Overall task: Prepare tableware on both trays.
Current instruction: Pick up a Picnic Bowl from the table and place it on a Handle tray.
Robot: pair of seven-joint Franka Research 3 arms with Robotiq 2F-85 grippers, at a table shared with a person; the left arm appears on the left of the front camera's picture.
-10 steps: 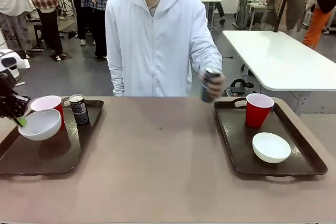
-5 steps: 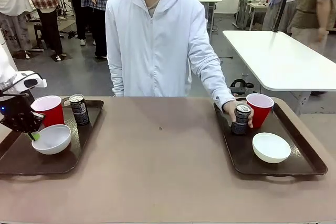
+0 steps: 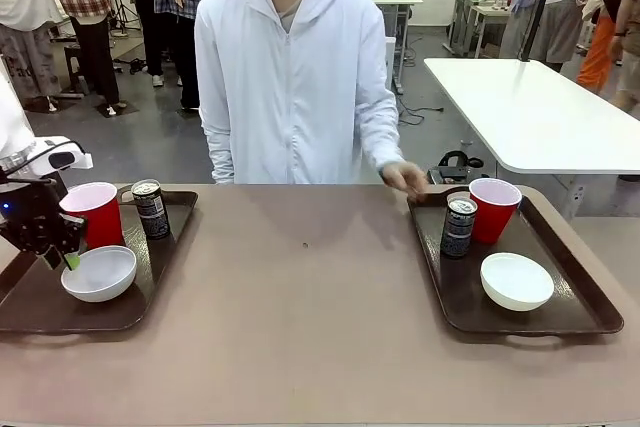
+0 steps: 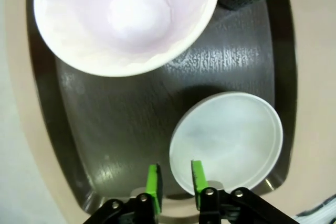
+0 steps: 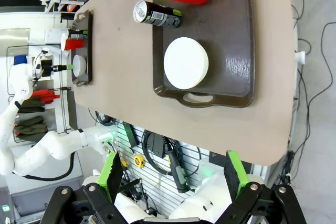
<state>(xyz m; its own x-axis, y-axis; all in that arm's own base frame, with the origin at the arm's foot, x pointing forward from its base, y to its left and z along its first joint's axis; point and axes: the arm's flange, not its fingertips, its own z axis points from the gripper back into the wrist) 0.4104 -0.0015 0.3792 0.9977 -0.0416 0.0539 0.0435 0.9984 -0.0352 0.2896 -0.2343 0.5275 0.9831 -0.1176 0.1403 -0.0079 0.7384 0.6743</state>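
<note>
On the left tray (image 3: 150,282) stand a red cup (image 3: 95,209) and a black can (image 3: 151,209), with a white bowl (image 3: 98,273) resting in front of them. My left gripper (image 3: 60,257) sits at the bowl's left rim. In the left wrist view the gripper (image 4: 175,182) has its jaws slightly apart astride the rim of the bowl (image 4: 226,142), open with gaps showing. The right tray (image 3: 585,302) holds a can (image 3: 459,227), a red cup (image 3: 493,209) and a bowl (image 3: 516,280). My right gripper (image 5: 173,177) hangs high and clear of that tray (image 5: 247,51), wide open with nothing between its fingers.
The person stands at the far side; one hand (image 3: 405,178) hovers just off the right tray's far left corner. A white table (image 3: 530,112) stands behind on the right. The brown tabletop (image 3: 300,307) stretches bare between the trays.
My left gripper lowered the bowl onto the left tray and loosened its jaws. The person set the can on the right tray and drew the hand back.
</note>
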